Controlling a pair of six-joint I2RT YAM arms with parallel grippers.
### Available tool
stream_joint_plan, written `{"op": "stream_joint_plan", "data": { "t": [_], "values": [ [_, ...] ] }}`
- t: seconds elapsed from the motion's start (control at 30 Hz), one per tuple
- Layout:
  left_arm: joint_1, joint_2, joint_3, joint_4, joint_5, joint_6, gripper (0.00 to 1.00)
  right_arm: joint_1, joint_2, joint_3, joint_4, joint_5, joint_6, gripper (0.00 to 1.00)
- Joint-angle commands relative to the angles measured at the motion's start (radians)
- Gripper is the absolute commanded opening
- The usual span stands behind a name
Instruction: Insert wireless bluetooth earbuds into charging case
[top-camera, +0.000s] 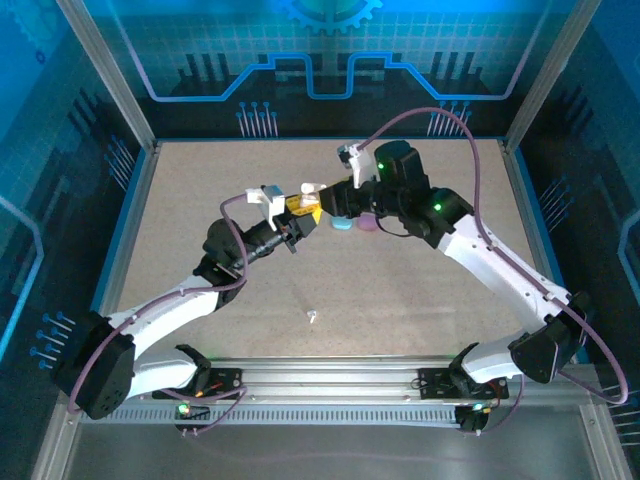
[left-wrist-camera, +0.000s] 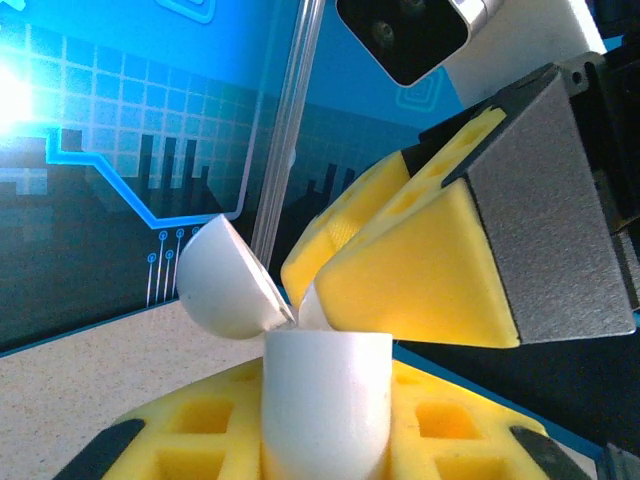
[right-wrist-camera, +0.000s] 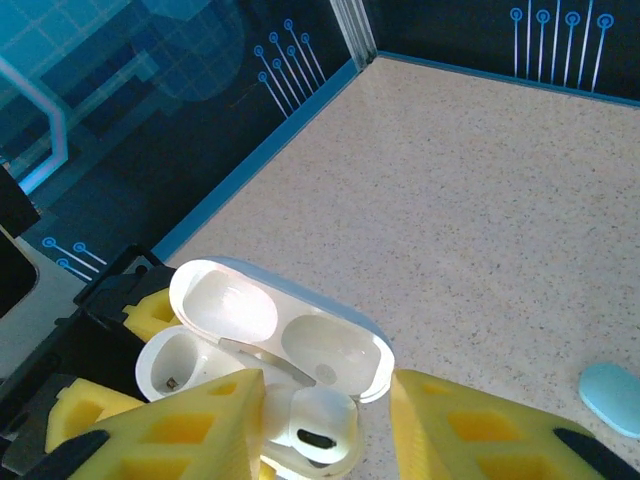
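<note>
**White case open, one bud at its socket, one lying loose**

We judge the job to be about half done. The left gripper (top-camera: 293, 220) is clamped on the white charging case (left-wrist-camera: 325, 400), which stands upright between its yellow foam pads and clear of the table (top-camera: 420, 290). The lid (right-wrist-camera: 270, 320) is tipped back and open, so the opening step is finished.

The right gripper (right-wrist-camera: 327, 380) meets the case from 2 o'clock in the overhead view. Its jaws are narrow, with a white earbud (right-wrist-camera: 318, 432) between them. From the right wrist, the bud sits in or just over the socket at the 5 o'clock side of the case. The left wrist view shows it tucked where the two pads meet. We cannot tell whether the pads press on it or have let go, nor whether it is fully seated.

The other socket (right-wrist-camera: 175, 370), at the 9 o'clock side, is bare, with a small metal contact showing at its bottom. A tiny white piece (top-camera: 313, 316) lies on the table at 6 o'clock from the case, well apart from it. We take it for the second bud.

What is left, as we see it, is seating this bud, fetching the loose one and filling the empty socket. A light blue case (top-camera: 343, 223) and a pink-purple case (top-camera: 367, 222) rest at about 4 to 5 o'clock of the grippers, untouched.
</note>
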Motion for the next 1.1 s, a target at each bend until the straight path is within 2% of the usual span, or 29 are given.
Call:
{"op": "stream_joint_plan", "data": {
  "t": [0.0,0.37,0.57,0.73,1.07],
  "values": [
    [-0.006,0.001,-0.005,0.099,-0.012,-0.014,0.19,-0.020,-0.028,0.009,-0.003,-0.052,0.036,0.41],
    [-0.007,0.011,-0.012,0.134,-0.006,-0.016,0.19,-0.060,-0.042,0.016,0.043,-0.164,0.113,0.55],
    [-0.007,0.011,-0.014,0.146,-0.007,-0.022,0.19,-0.099,-0.095,-0.054,0.125,-0.191,0.124,0.59],
    [-0.006,0.014,-0.014,0.152,-0.003,-0.025,0.19,-0.151,-0.147,-0.143,0.218,-0.212,0.153,0.57],
    [-0.006,0.019,-0.013,0.168,0.013,-0.033,0.19,-0.153,-0.068,-0.077,0.141,-0.302,0.164,0.42]
  ]
}}
